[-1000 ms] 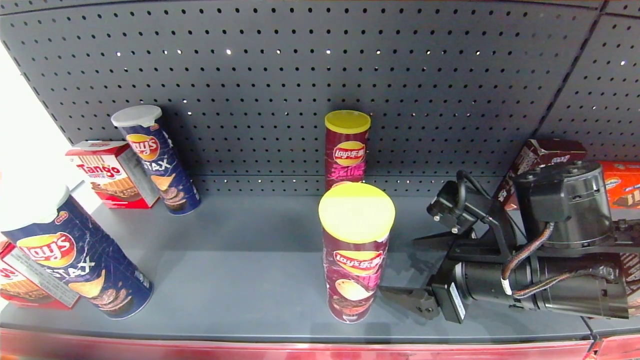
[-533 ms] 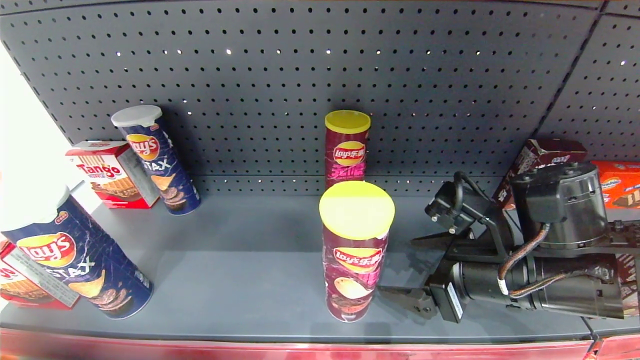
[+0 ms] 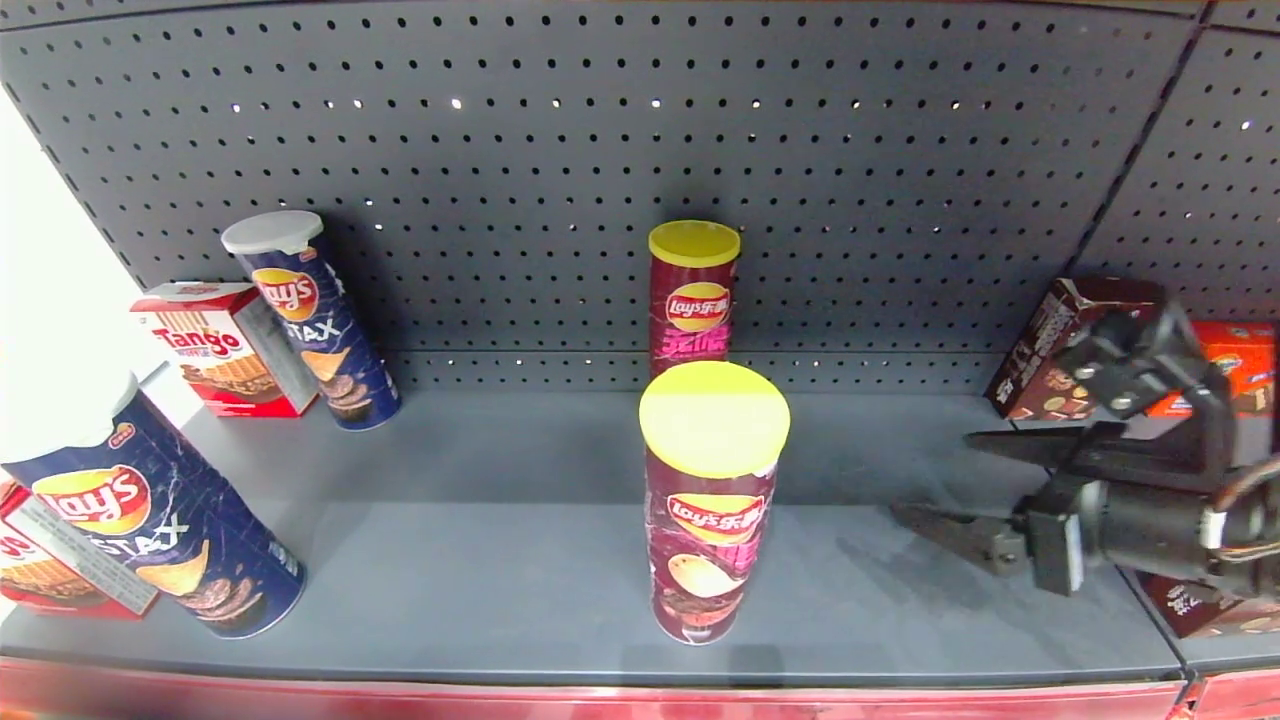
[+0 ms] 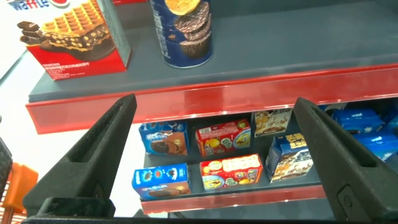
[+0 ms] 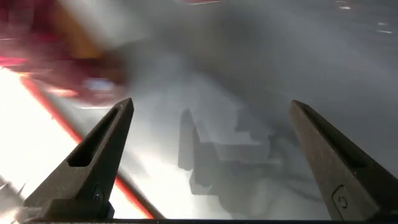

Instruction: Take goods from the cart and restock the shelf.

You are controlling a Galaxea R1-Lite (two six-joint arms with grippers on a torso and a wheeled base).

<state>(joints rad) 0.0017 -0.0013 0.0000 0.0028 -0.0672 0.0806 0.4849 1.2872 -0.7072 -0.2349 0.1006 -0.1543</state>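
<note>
Maroon, yellow-lidded crisp can (image 3: pixel 710 530) stands upright at lower centre of the frame on the grey shelf (image 3: pixel 480 540), apart from the right hand (image 3: pixel 935 475) at the right edge, fingers spread and empty, while the left hand (image 4: pixel 214 102) gapes empty too.

Two maroon chip cans (image 3: pixel 710 520) stand mid-frame, two blue chip cans (image 3: pixel 160 520) at left, two red wafer boxes (image 3: pixel 225 350) at left (one cut by the frame's edge), two dark brown boxes (image 3: pixel 1050 340) and one orange box (image 3: pixel 1245 360) at right.
</note>
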